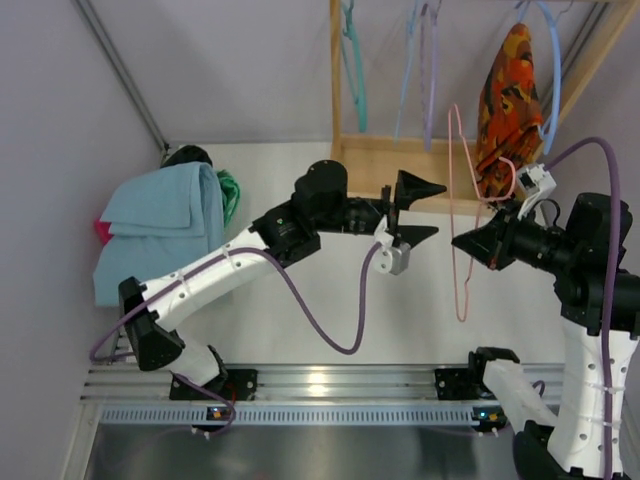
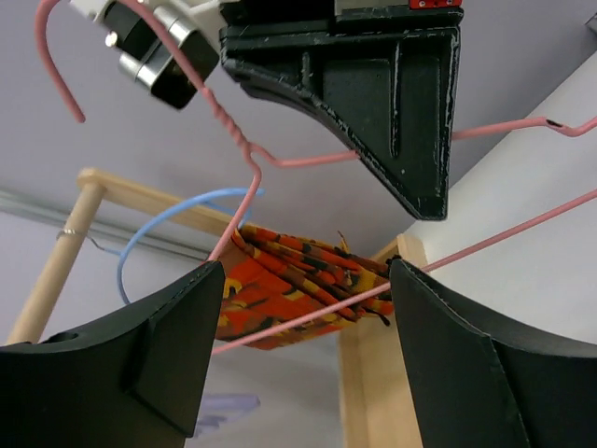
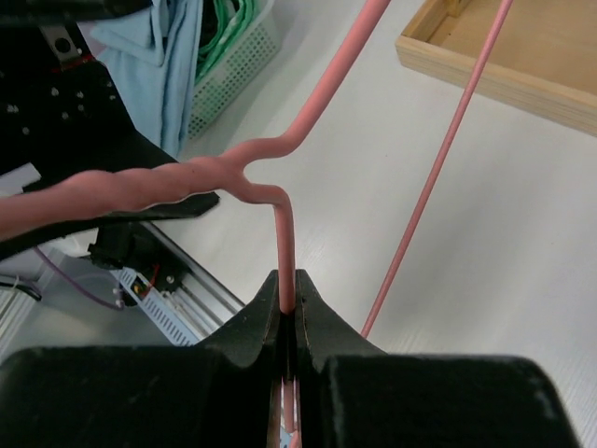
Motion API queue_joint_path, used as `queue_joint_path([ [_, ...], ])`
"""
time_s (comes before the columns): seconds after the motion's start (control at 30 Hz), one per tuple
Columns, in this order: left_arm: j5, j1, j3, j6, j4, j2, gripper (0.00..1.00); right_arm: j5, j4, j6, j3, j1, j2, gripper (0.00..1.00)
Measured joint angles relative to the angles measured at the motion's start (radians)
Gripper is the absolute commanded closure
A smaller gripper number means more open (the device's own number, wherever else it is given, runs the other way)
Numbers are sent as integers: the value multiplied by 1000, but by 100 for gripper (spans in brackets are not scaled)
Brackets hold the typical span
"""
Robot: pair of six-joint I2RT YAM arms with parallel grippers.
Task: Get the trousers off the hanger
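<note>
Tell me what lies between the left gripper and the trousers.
Only the pink hanger wire crosses before the trousers; otherwise air, per the left wrist view.

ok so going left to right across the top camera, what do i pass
light blue cloth → left gripper → pink hanger → orange trousers

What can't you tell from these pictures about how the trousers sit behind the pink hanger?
1. Top view: the trousers hang behind the pink hanger, the wire crossing in front of them.
2. Left wrist view: the open left gripper covers both ends of the trousers.
3. Right wrist view: trousers out of frame; only hanger wire clamped in the right gripper shows.
</note>
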Motion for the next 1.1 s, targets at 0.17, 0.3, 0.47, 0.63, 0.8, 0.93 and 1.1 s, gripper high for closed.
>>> queue_joint_path([
  [0.17, -49, -60, 14, 137, 110, 110, 29, 12, -43, -30, -23, 0, -16, 100],
  [0.3, -86, -80, 17, 197, 154, 169, 32, 10, -81, -59, -32, 0, -41, 100],
  [0.47, -123, -95, 17, 241, 213, 191, 37, 10, -94, -87, -39, 0, -46, 100],
  [0.63, -134, -108, 13, 264, 260, 195, 37, 8, -117, -92, -59, 0, -44, 100],
  [0.8, -135, -113, -66, 287, 317, 163, 36, -22, -118, -71, -60, 0, -38, 100],
  [0.93, -137, -113, -73, 308, 326, 161, 40, -68, -116, -66, -74, 0, -34, 100],
  [1.1, -137, -113, -28, 321, 343, 192, 60, -87, -127, -79, -78, 0, -30, 100],
])
